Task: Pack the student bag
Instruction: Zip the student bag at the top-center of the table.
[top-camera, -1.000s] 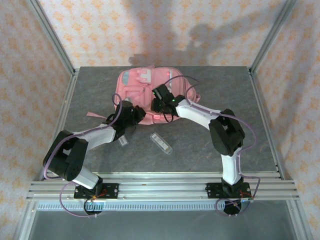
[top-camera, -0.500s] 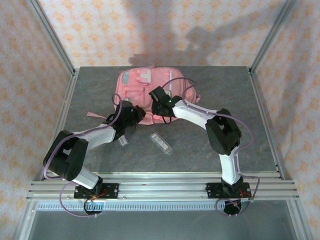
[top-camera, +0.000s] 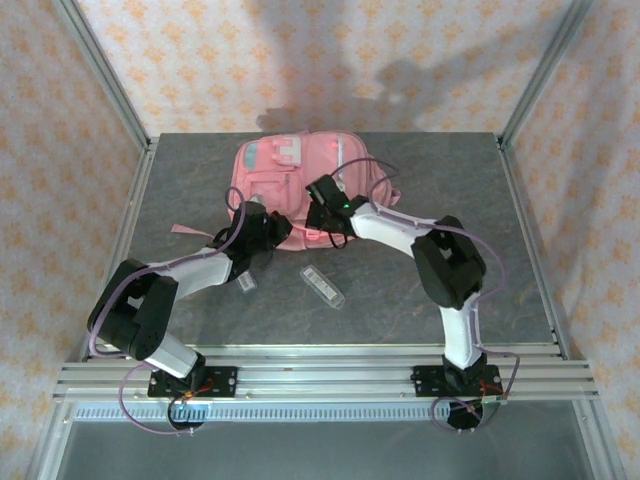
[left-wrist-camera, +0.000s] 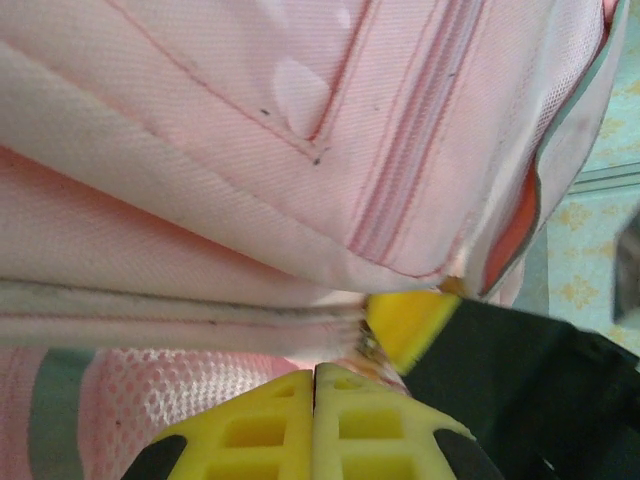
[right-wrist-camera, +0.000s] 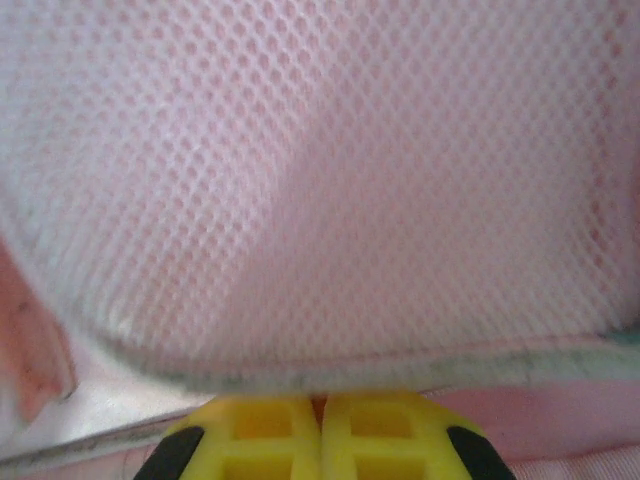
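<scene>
Pink student bag blurred — left pincer, right pincer pressed together; catch unclear.

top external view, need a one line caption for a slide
Left tool and right tool, both shut, meet at the near edge of the pink student bag; a clear case lies nearby.

A pink backpack lies flat at the upper centre of the grey surface, with its light blue-and-white patch toward the upper left. Both arms reach in from the bottom of the frame and meet at the backpack's lower edge. The left claw is at the lower left, and the right claw is just beside it on the pink fabric. Below them on the surface lies a clear oblong case, with a smaller clear piece to its left.
</scene>
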